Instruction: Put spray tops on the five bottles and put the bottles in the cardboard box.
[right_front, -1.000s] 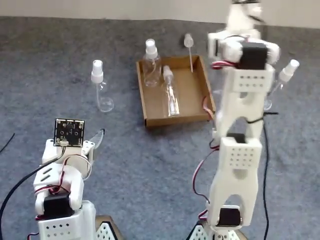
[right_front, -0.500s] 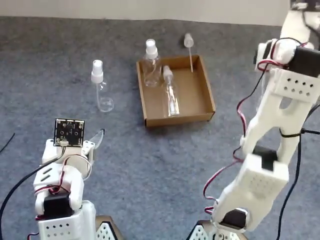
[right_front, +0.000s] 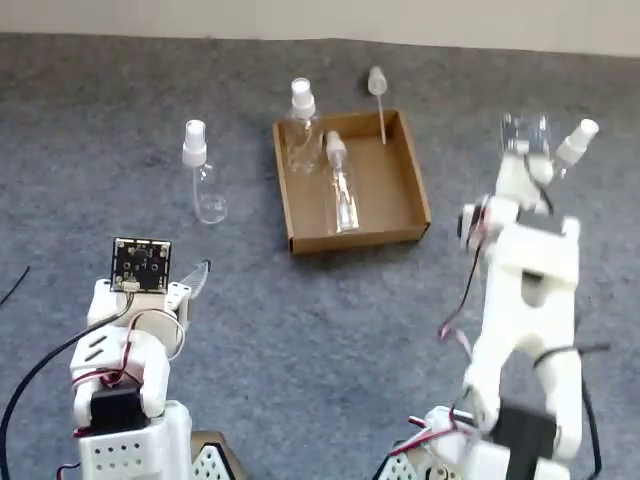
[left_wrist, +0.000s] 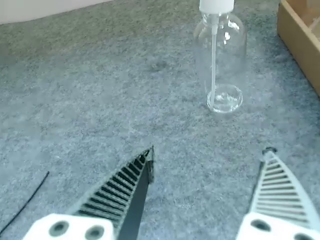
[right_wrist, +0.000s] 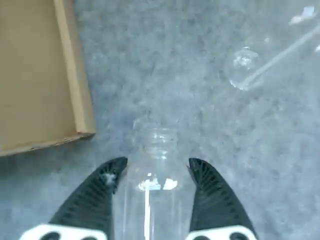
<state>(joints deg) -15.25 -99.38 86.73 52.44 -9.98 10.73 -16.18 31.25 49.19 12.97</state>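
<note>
While my left fingers (left_wrist: 127, 187) hang spread wide above the grey carpeted counter (right_front: 300, 330) with nothing between them, my right fingers (right_wrist: 100, 195) are pressed onto the sides of an uncapped bottle (right_wrist: 152, 195) — its open neck points toward the far side. That bottle sits right of the cardboard box (right_front: 355, 241), close to the box's near right corner. Whether its base rests on the carpet I cannot tell.

Inside the box an upright bottle (right_front: 302, 135) with its spray top on stands in the far left corner. Just right of it a lying bottle (right_front: 341, 190), also topped, stretches along the box floor with its top toward the far wall. A loose spray top (right_front: 377, 80) lies at the far side: its head is on the carpet just beyond the far wall, and its thin tube crosses that wall into the box.

Left of the box, apart from it, a lone bottle (right_front: 200, 180) stands topped on the carpet — straight ahead of my left fingers, which sit at the near left. Far right, beyond my right arm (right_front: 525, 270), a bottle (right_front: 575, 142) with a top on stands upright on the carpet.
</note>
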